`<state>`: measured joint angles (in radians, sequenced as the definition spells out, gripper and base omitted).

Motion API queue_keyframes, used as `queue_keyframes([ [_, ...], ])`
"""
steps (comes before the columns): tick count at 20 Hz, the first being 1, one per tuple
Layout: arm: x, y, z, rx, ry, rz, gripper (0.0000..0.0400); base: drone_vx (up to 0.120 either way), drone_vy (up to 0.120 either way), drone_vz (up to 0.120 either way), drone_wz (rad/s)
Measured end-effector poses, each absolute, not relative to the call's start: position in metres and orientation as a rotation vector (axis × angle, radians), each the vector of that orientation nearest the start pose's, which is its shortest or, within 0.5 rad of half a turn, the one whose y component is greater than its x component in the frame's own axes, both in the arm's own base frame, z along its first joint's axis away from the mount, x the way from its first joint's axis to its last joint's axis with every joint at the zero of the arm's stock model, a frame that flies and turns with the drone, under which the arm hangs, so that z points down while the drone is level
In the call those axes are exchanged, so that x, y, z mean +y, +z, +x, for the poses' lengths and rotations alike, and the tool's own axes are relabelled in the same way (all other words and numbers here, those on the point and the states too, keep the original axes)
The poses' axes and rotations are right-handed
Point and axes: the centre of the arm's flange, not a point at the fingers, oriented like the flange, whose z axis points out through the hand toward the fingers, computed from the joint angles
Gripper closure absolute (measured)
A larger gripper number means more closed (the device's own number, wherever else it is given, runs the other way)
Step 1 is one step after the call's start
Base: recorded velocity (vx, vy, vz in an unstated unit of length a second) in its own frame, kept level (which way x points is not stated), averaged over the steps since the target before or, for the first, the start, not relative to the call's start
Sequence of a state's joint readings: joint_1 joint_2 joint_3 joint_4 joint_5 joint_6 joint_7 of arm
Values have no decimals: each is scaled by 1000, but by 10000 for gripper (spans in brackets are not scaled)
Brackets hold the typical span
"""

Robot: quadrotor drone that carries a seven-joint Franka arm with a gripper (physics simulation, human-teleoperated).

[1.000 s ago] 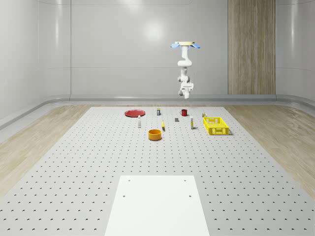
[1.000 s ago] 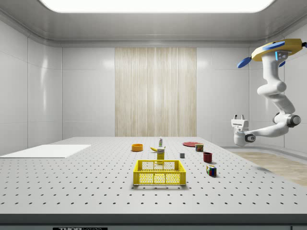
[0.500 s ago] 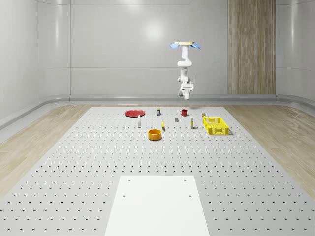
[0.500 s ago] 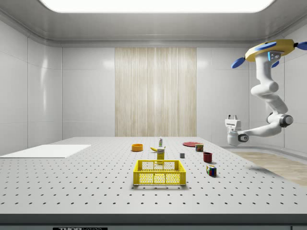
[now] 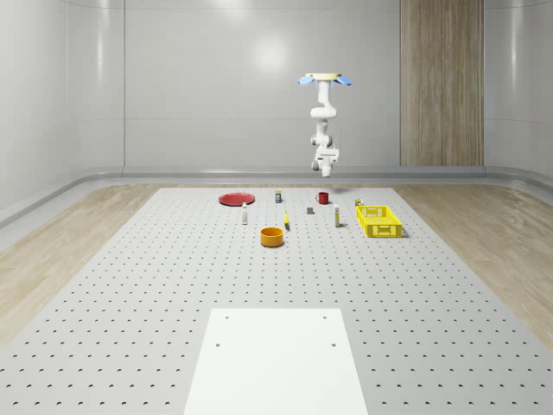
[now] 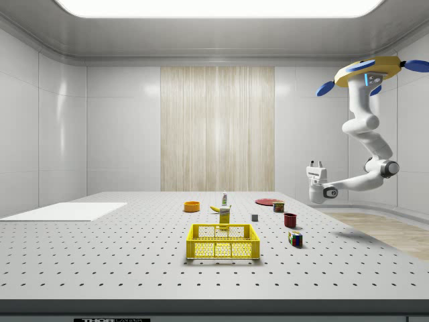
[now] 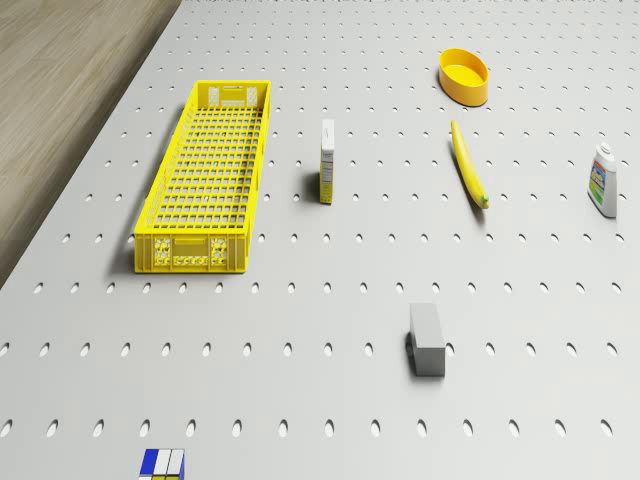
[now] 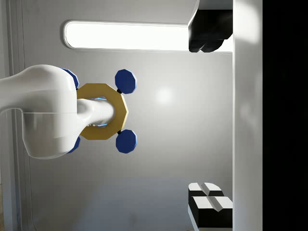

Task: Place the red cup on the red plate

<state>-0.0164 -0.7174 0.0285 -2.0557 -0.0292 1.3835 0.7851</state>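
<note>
Whole-scene view: hovering high over the far table edge, drone [image 5: 325,79]; gripper [image 5: 326,169] hanging well above red cup [image 5: 322,198], red plate [image 5: 235,199] lying well off toward the left.

Side view: gripper [image 6: 314,164] pointing upward, fingers parted wide, holding nothing; small dark-red cup [image 6: 290,220] upright below; yellow crate [image 6: 222,241] empty.
</note>
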Motion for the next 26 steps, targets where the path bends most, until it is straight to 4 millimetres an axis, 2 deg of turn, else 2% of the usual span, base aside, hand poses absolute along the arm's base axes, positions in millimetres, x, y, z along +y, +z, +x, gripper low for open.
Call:
queue_keyframes([
  [6,13,690,301,1241,-155,-2992,0,120,0,0,0],
  [11,29,687,301,1299,-280,-3129,0,120,0,0,0],
  [14,47,679,301,1363,-434,-3279,0,120,0,0,0],
  [17,71,661,302,1457,-708,-3496,0,120,0,0,0],
  [19,87,639,302,1533,-1005,-3668,0,120,0,-100,0],
  [21,97,609,303,1606,-1436,-3825,0,120,0,-120,0],
  [23,97,574,304,1647,-2027,-3895,0,20,0,-120,0],
  [24,93,558,305,1645,-2380,-3869,0,0,0,-120,0],
  [26,78,531,306,1571,-3159,-3648,0,0,0,-120,0],
])
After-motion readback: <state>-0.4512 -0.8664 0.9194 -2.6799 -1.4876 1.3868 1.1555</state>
